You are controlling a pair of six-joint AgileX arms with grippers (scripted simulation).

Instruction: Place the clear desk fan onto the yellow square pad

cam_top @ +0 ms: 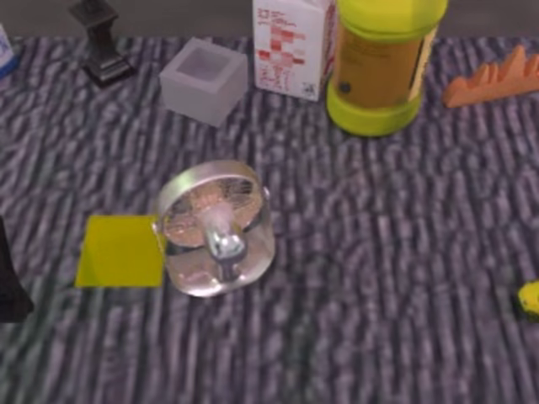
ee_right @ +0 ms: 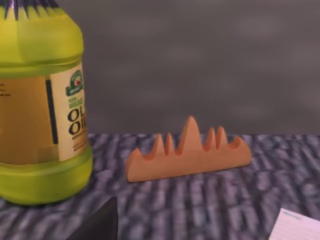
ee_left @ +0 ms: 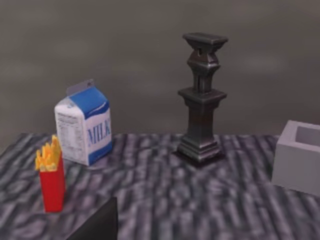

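Note:
The clear desk fan (cam_top: 217, 227) sits left of the table's middle, its round grille cage tilted up and its chrome hub facing the near edge. Its left rim touches or slightly overlaps the right edge of the yellow square pad (cam_top: 118, 251), which lies flat beside it with nothing on its middle. My left gripper (cam_top: 10, 286) is a dark shape at the left edge, apart from both; only a dark corner of it (ee_left: 100, 225) shows in its wrist view. My right gripper (ee_right: 100, 225) shows only in its own wrist view, far from the fan.
Along the back stand a dark pedestal (cam_top: 101, 38), a grey-lilac cube box (cam_top: 204, 80), a red-and-white carton (cam_top: 290, 46), a large yellow bottle (cam_top: 383, 63) and an orange spiked piece (cam_top: 497, 80). A small yellow lump (cam_top: 530, 299) lies at the right edge. A milk carton (ee_left: 84, 125) and fries box (ee_left: 51, 175) stand far left.

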